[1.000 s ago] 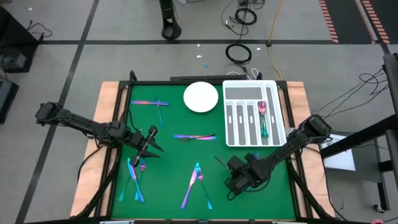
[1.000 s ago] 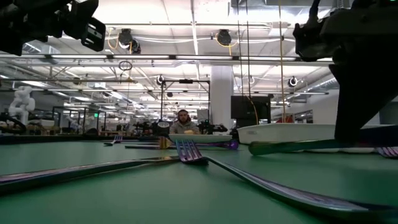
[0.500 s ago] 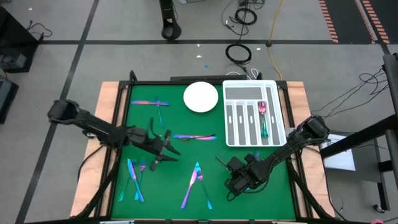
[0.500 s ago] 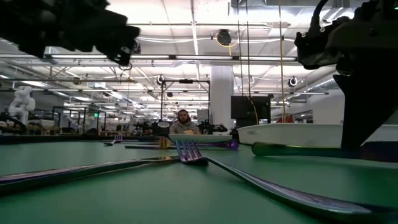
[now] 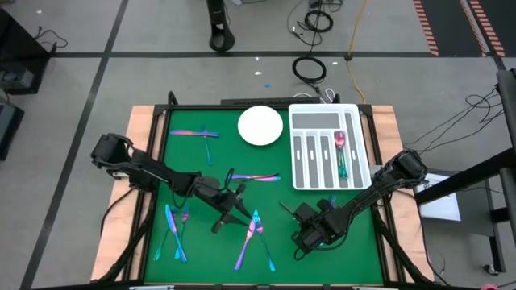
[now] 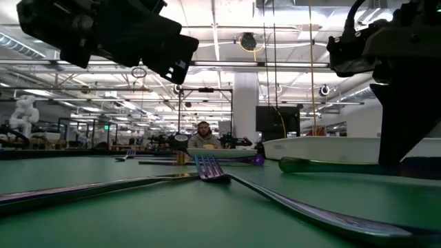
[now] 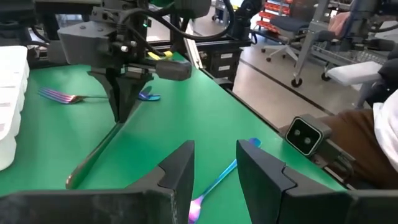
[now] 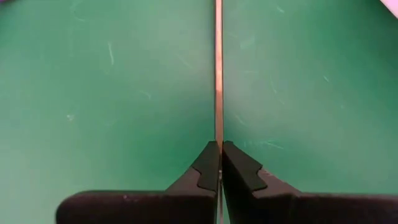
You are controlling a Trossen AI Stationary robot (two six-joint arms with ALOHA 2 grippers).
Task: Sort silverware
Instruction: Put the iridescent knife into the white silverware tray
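Observation:
Iridescent silverware lies flat on the green mat: a pair at the far left [image 5: 204,134], some at the centre [image 5: 252,177], a group at the near left [image 5: 176,229] and a group at the near centre [image 5: 256,238]. Several spoons lie in the white slotted tray [image 5: 355,113]. My left gripper [image 5: 234,214] hovers open and empty over the mat just left of the near-centre group; one pink-blue piece [image 7: 217,185] shows under its fingers. My right gripper [image 5: 310,229], at the near right, is shut on a slim dark piece of silverware [image 5: 288,209]. My right gripper pinches the slim piece between its two fingers [image 8: 218,149], which come steeply from above. Seen on edge, the piece runs straight on from the fingertips [image 8: 218,74]. Its long free part [image 7: 93,155] stretches low along the mat; whether it rests there I cannot tell.
A white round plate [image 5: 260,126] stands at the far centre, beside the tray at the far right. The near-centre group of silverware lies between the two grippers. Wooden borders and a black frame edge the table. A person sits far behind the table [image 6: 202,136].
My left gripper has swept from near the table's left edge toward the centre and the near edge, sinking a little, and stays open. My right gripper has kept still with its piece.

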